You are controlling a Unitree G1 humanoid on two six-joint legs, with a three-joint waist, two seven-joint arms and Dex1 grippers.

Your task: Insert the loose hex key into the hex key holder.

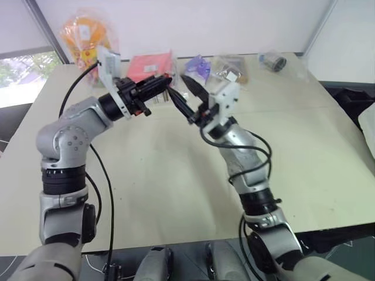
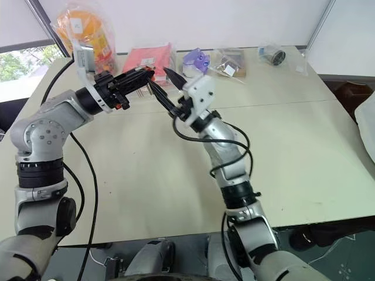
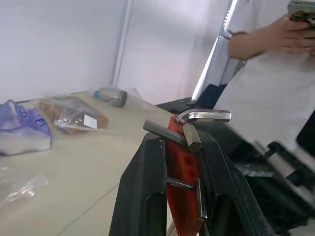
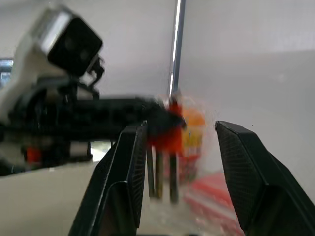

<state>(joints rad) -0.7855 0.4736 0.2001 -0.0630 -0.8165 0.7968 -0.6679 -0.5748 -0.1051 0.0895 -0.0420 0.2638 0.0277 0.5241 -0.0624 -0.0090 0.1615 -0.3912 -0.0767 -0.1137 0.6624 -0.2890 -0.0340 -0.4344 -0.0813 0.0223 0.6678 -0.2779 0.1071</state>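
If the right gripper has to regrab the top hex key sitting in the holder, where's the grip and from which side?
Judging by its pose, grip the bent short leg of the hex key: it projects free past the top of the holder, which the left gripper clamps from both sides. Bring the right gripper, jaws open, in from beyond the left fingertips; the key's long leg looks seated in the block.

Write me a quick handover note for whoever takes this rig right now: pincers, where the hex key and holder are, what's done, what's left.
Left pincer: shut on the hex key holder, held up above the table.
Right pincer: open, nothing between its fingers, just beside the holder.
Loose hex key: looks seated in the holder's top, bent leg sticking out.
Done: insertion, apparently.
Left: check that the key sits fully, then set the holder down.
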